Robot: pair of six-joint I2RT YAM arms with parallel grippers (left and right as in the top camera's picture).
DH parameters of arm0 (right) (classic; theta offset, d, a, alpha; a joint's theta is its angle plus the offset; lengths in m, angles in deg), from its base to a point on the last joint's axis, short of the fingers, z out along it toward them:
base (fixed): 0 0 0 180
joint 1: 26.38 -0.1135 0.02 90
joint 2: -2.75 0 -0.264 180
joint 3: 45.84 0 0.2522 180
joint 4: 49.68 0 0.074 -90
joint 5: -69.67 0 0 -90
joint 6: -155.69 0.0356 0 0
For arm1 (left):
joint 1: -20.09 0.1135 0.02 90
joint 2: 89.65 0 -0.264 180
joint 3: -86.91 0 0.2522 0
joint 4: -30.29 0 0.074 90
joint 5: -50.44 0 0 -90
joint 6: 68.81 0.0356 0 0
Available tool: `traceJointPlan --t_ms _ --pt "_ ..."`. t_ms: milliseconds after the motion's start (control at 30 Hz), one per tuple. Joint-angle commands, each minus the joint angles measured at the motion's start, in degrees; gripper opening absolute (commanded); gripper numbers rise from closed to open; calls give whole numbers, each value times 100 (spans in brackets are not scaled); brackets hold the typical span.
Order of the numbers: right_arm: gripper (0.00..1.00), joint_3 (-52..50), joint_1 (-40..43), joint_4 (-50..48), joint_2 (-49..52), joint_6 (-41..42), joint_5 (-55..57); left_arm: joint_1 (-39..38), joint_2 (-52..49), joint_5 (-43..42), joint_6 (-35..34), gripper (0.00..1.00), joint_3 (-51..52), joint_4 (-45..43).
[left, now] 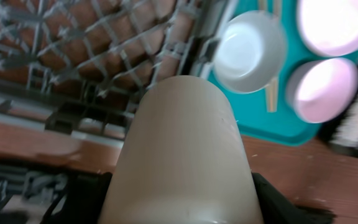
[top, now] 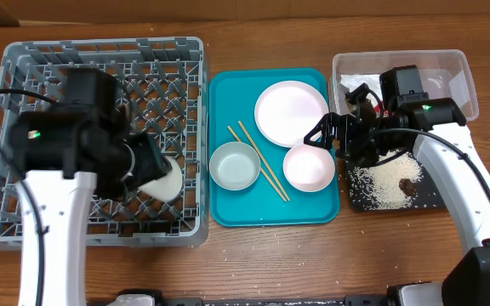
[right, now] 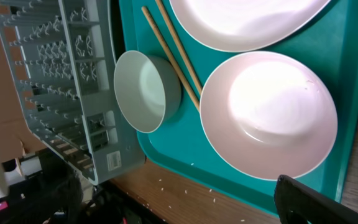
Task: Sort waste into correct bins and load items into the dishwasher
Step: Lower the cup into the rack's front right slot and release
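Note:
My left gripper (top: 147,166) is shut on a small white cup (top: 164,180) and holds it over the near right part of the grey dish rack (top: 24,68). In the left wrist view the cup (left: 182,149) fills the space between my fingers. My right gripper (top: 326,134) is open and empty well above the far edge of the pink-white bowl (top: 309,167). On the teal tray (top: 228,208) also lie a plate (top: 291,112), a grey-blue bowl (top: 235,165) and two chopsticks (top: 260,161). The right wrist view shows the bowl (right: 269,115) below.
The clear tub (top: 458,76) at the far right holds a crumpled napkin (top: 356,85). The black tray (top: 432,200) holds rice (top: 381,183) and a brown lump (top: 407,184). Loose rice grains (right: 185,186) lie on the wood in front of the teal tray.

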Motion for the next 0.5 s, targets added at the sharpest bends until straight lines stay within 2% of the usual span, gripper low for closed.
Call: traceJointPlan --t_ms 0,100,467 --pt "100 7 -17 -26 -50 -22 68 -256 22 623 -503 4 673 -197" --pt "100 7 -17 -26 -50 -24 68 -431 22 640 -693 4 1438 -791" --pt "100 7 -17 -39 -50 -26 70 -457 22 833 -957 5 3060 -2238"
